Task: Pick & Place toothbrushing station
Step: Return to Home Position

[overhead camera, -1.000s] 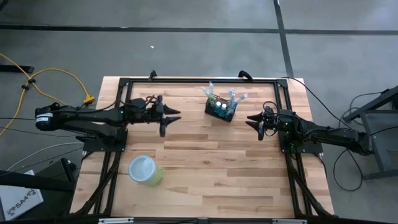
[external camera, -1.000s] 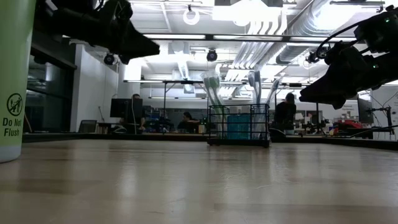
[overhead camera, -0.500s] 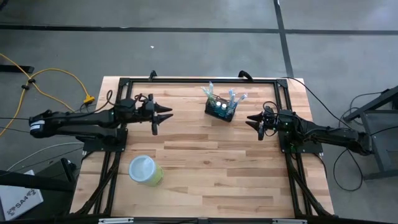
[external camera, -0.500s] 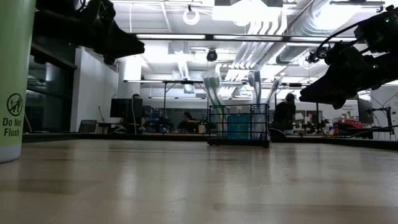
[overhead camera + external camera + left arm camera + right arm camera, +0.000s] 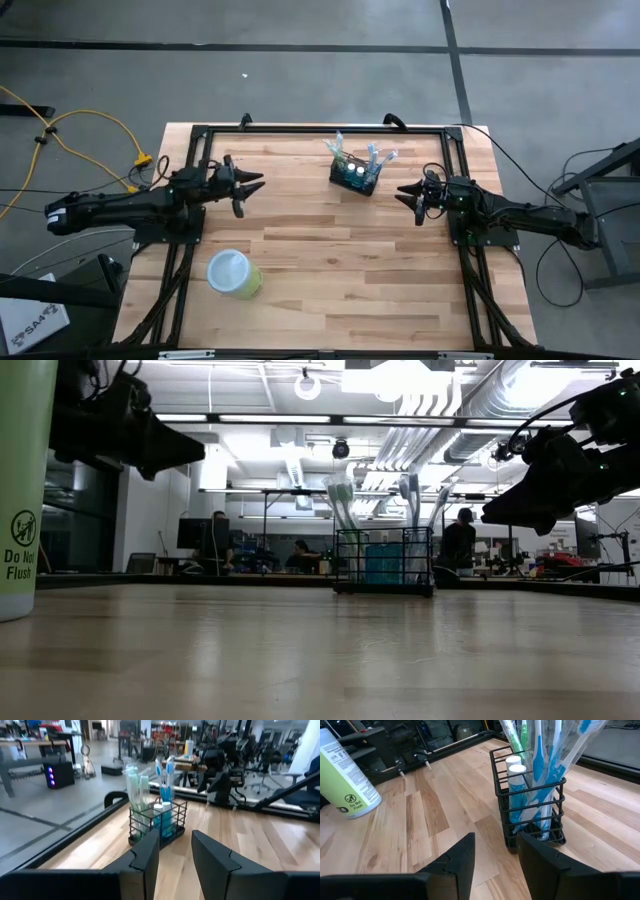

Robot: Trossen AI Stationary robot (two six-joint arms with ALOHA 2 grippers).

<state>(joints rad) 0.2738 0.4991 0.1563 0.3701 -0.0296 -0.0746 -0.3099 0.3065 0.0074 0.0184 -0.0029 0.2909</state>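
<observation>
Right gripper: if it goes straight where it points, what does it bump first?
Probably the black wire-mesh basket, standing just ahead of the open right gripper, slightly off-centre; depth is hard to judge.

This is a robotics lab in a big open workshop hall. My wooden surface [image 5: 330, 270] sits inside a black metal frame [image 5: 300, 129] on a bare grey concrete floor [image 5: 300, 85], and a yellow cable [image 5: 75, 120] trails across that floor to the left. Beyond the far edge, bare ducts [image 5: 440, 410] and strip lights [image 5: 380, 375] hang from an open ceiling. People [image 5: 218, 532] sit at benches with screens. A computer tower [image 5: 59, 774] glows on the floor far off.
</observation>
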